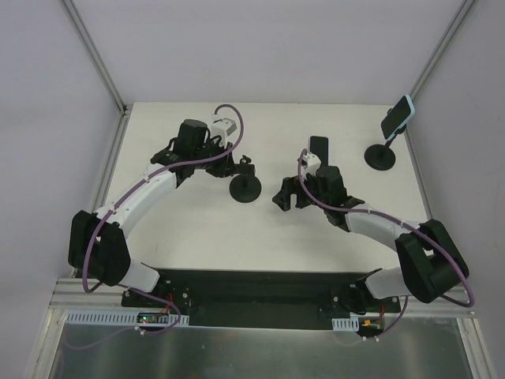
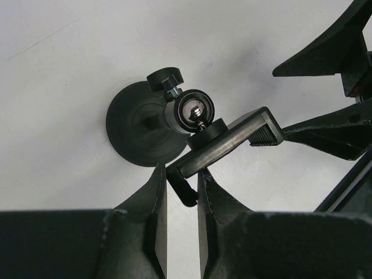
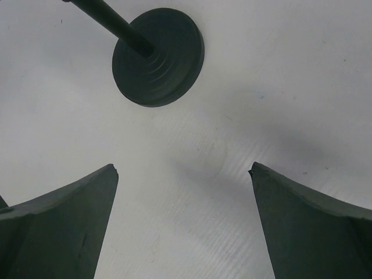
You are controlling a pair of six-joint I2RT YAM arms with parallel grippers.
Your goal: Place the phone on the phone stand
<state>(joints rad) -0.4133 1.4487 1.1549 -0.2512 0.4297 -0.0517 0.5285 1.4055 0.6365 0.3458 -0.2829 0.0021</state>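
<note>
Presently: left gripper [image 2: 181, 174] clenched on the clamp arm of the black round-based phone stand [image 2: 145, 125], mid-table.
Right gripper [image 3: 183, 168] released, empty, right of it; black rectangular phone [image 1: 318, 147] farther back.

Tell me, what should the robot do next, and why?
Probably turn the open, empty right gripper toward the black phone just beyond it and grasp it. The left gripper is shut on the clamp, steadying the stand, so the phone seems to be the only piece missing.
</note>
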